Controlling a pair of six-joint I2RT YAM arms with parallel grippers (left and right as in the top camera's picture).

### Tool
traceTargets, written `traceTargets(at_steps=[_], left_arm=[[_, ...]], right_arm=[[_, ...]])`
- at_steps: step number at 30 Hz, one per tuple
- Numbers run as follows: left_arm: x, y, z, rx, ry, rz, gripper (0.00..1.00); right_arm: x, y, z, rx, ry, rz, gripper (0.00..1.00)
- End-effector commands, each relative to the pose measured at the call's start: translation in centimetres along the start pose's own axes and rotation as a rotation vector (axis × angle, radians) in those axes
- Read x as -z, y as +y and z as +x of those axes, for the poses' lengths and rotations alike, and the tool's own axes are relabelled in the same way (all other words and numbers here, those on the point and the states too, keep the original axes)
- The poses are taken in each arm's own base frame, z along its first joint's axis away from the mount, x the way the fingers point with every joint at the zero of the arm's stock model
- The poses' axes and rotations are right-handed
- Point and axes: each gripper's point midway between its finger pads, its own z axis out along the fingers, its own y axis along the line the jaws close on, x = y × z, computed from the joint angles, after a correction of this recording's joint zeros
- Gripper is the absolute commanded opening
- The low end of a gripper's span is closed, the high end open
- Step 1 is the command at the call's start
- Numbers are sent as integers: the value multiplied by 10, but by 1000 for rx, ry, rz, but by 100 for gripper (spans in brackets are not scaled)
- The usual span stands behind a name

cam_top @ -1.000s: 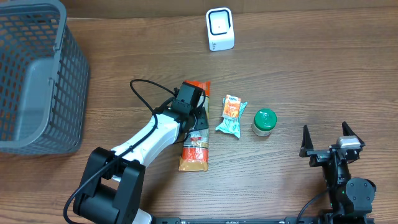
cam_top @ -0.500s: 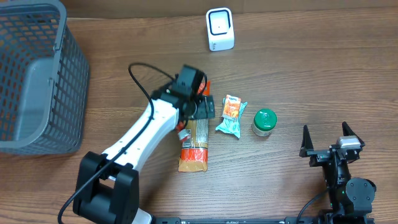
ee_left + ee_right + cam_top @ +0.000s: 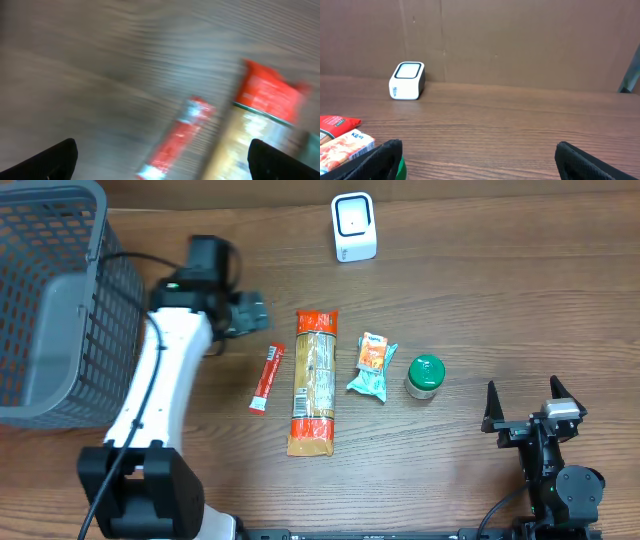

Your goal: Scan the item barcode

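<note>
Beside the basket (image 3: 100, 300) — left claw (image 3: 250, 313) spread and empty near the red sachet (image 3: 267, 378), right claw (image 3: 522, 400) spread too

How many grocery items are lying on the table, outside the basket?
4: a slim red sachet leftmost, a long packet right of it, then a small pouch, then a green-lidded jar rightmost. None appears hidden.

1. Overhead was bright and even, with soft, short shadows. Only the left arm (image 3: 165, 380) looked slightly smeared, at its wrist end at 10 o'clock.
2. Left wrist view was dim and heavily motion-blurred — the red sachet (image 3: 175, 140) was streaked.
3. Right wrist view was crisp and evenly lit.
</note>
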Motion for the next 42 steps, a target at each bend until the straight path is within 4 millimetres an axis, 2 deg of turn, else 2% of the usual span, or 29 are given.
traceTargets(at_steps=[1, 5, 9, 23, 26, 30, 32, 35, 42], left_arm=[[8, 44, -16, 63, -40, -87, 100], [6, 65, -20, 151, -28, -60, 100], [6, 76, -22, 179, -29, -67, 100], [6, 76, -22, 179, -28, -66, 100], [6, 76, -22, 179, -28, -66, 100], [6, 76, -22, 179, -28, -66, 100], [6, 76, -22, 179, -28, -66, 100], [6, 76, -22, 179, -28, -66, 100], [6, 76, -22, 179, -28, -66, 100]], right_arm=[[0, -1, 2, 4, -2, 2, 100], [0, -1, 2, 4, -2, 2, 100], [0, -1, 2, 4, -2, 2, 100], [0, 0, 2, -15, -2, 1, 100], [0, 0, 2, -111, -2, 1, 100], [0, 0, 2, -330, -2, 1, 100], [0, 7, 1, -403, 2, -43, 100], [2, 19, -8, -402, 0, -115, 100], [18, 25, -69, -391, -57, -168, 100]])
